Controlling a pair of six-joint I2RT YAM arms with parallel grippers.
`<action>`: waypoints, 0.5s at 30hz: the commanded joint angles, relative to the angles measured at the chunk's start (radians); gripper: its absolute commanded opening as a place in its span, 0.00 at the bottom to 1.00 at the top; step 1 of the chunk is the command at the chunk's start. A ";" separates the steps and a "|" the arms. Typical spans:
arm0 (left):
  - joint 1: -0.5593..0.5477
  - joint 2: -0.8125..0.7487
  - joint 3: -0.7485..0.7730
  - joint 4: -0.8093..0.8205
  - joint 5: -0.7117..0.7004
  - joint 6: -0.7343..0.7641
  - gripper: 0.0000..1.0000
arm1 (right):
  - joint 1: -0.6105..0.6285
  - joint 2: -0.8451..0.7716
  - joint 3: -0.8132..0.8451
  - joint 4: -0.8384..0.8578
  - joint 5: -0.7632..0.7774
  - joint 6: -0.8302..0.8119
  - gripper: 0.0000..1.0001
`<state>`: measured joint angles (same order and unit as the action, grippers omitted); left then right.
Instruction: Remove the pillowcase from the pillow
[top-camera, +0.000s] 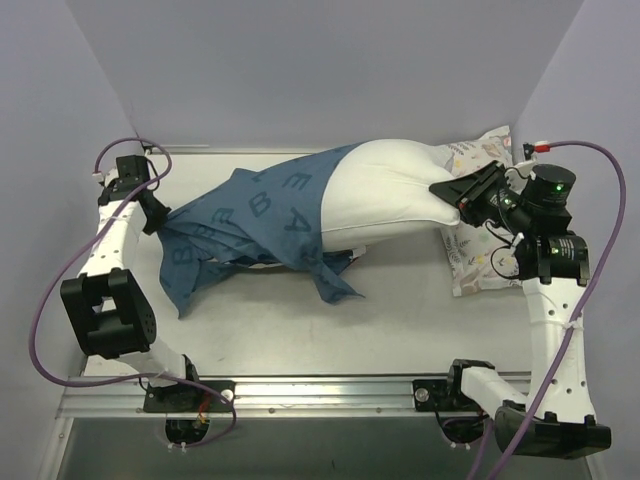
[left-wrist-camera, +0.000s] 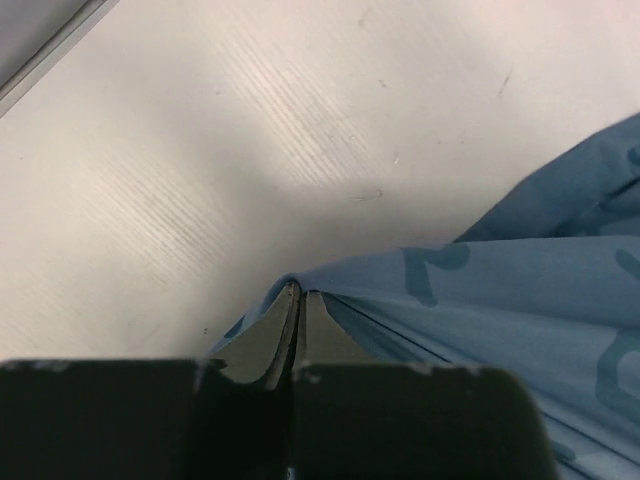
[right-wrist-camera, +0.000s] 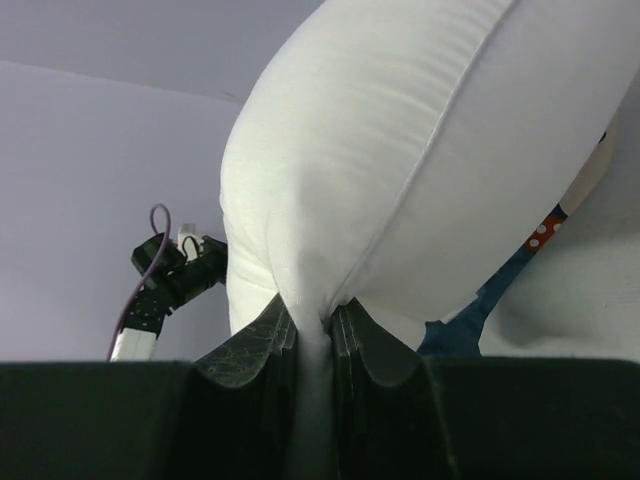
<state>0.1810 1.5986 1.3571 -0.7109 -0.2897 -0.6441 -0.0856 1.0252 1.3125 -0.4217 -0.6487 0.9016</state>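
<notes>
Right tool (right-wrist-camera: 315, 325) is clamped down on a pinched corner of the plump white pillow (right-wrist-camera: 400, 150), and over on the other side the left tool (left-wrist-camera: 298, 292) is squeezed tight on a fold at the far end of the teal lettered pillowcase (top-camera: 255, 225). Pillow's held up by its right end across the middle of the tabletop (top-camera: 400, 310) with its right half bare and its left half inside the case, which bunches up crumpled toward the left arm, and a smaller printed pillow (top-camera: 478, 265) sits partly under the right arm.

The pillowcase (top-camera: 255, 215) is thin matt cloth, creased. The pillow (top-camera: 385, 195) is smooth white fabric, slight sheen. The table (top-camera: 400, 320) is matt white, faintly scratched.
</notes>
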 joint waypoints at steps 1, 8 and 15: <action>0.118 0.029 0.016 0.045 -0.269 -0.005 0.00 | -0.074 -0.017 0.143 0.169 0.064 0.037 0.00; 0.118 0.057 0.002 0.037 -0.293 -0.022 0.00 | -0.163 0.024 0.269 0.150 0.028 0.085 0.00; 0.118 0.052 0.017 0.019 -0.293 -0.035 0.00 | -0.310 0.096 0.456 0.150 -0.048 0.170 0.00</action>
<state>0.2157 1.6325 1.3563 -0.7486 -0.3397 -0.6941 -0.3153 1.1309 1.6318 -0.4778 -0.7288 1.0100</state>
